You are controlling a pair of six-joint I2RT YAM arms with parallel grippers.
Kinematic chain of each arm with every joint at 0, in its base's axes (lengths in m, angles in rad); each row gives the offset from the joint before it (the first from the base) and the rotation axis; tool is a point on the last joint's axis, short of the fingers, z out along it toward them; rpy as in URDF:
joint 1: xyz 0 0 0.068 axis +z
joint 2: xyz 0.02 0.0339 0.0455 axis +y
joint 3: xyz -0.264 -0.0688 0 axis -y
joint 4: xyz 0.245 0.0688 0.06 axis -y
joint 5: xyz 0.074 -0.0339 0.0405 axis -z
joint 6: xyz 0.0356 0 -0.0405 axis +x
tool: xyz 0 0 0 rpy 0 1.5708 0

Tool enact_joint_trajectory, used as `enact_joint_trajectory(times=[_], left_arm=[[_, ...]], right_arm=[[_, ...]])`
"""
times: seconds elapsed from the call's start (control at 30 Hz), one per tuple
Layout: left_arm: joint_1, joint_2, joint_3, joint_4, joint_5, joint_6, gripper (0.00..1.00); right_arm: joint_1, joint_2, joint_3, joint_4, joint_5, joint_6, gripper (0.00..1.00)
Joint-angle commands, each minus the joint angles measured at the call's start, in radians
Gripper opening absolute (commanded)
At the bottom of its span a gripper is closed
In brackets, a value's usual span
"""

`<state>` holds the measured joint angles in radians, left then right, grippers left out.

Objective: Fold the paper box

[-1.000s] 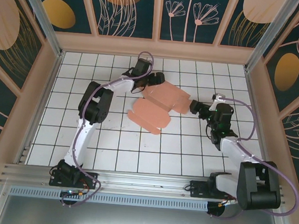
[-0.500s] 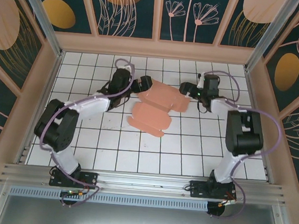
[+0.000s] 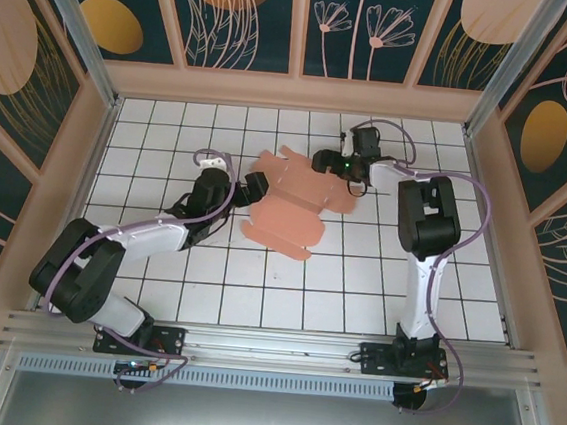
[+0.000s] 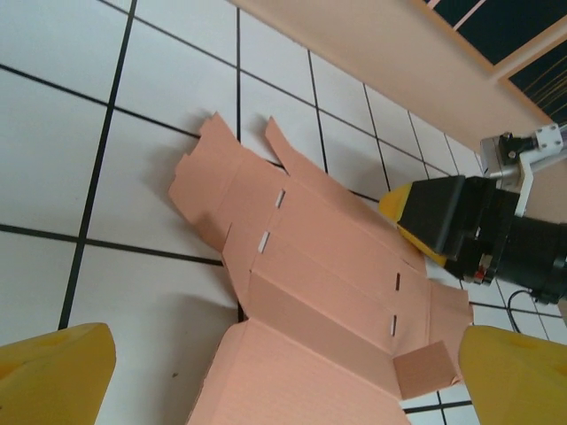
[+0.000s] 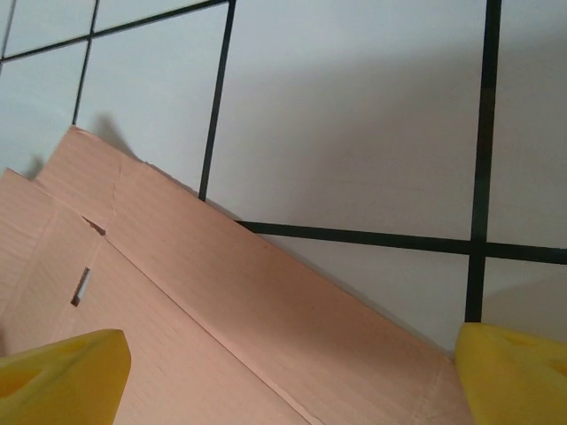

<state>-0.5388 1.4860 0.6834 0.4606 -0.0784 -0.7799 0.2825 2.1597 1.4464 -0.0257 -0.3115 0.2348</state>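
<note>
Nearest me, the left tool (image 3: 256, 187) sits raised at the left edge of the paper box (image 3: 300, 202). Its jaws are spread wide w/ nothing in them, and on its wrist cam the card lies straight ahead btwn the yellow fingertips (image 4: 58, 376). The box is a flat, unfolded blank on the tiled surface (image 3: 357, 280), a bit far of centre. Creases look to run left-right w/ a slight slant, far-left to near-right, though from the top cam I can't be sure that's the long axis. Beyond it, the right tool (image 3: 325, 162) is at the blank's far edge, also wide and empty, w/ the card's edge showing btwn its fingertips on the wrist cam. So the blank lies btwn the two tools, the right one closer to it and the left one well above it. Vs a sec ago, the left tool was at the far-left corner and has moved back nearer. The right tool was off the right-hand edge and has swung to the far edge. The blank is approx where it was.
</note>
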Motion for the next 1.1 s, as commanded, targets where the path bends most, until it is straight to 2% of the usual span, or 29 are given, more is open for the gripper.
enact_joint_trajectory(times=[0.0, 0.23, 0.33, 0.4, 0.67, 0.8, 0.93, 1.0, 1.07], left_arm=[[0.002, -0.001, 0.021, 0.029, 0.003, -0.001, 0.99], [0.003, 0.052, 0.069, 0.006, 0.035, 0.014, 0.99], [0.002, 0.065, 0.085, 0.0, 0.053, 0.016, 0.99], [0.001, 0.071, 0.09, -0.004, 0.068, 0.012, 0.99], [-0.075, 0.039, 0.076, -0.108, 0.104, 0.014, 0.99], [-0.114, 0.023, 0.0, -0.087, 0.212, -0.095, 0.92], [-0.127, 0.083, -0.054, -0.051, 0.292, -0.147, 0.87], [-0.127, 0.126, -0.047, -0.088, 0.291, -0.124, 0.85], [-0.127, 0.15, -0.052, -0.122, 0.244, -0.111, 0.84]], right_arm=[[-0.002, -0.088, -0.136, -0.006, -0.01, 0.014, 0.94], [0.04, -0.336, -0.484, 0.103, -0.004, 0.109, 0.92], [0.051, -0.436, -0.631, 0.167, 0.01, 0.182, 0.89], [0.051, -0.48, -0.686, 0.192, 0.0, 0.209, 0.87], [0.049, -0.526, -0.644, 0.183, 0.075, 0.122, 0.9], [0.047, -0.487, -0.589, 0.208, 0.058, 0.115, 0.92], [0.048, -0.444, -0.552, 0.226, 0.039, 0.12, 0.92], [0.049, -0.433, -0.545, 0.234, 0.033, 0.125, 0.92], [0.048, -0.435, -0.544, 0.229, 0.027, 0.126, 0.92]])
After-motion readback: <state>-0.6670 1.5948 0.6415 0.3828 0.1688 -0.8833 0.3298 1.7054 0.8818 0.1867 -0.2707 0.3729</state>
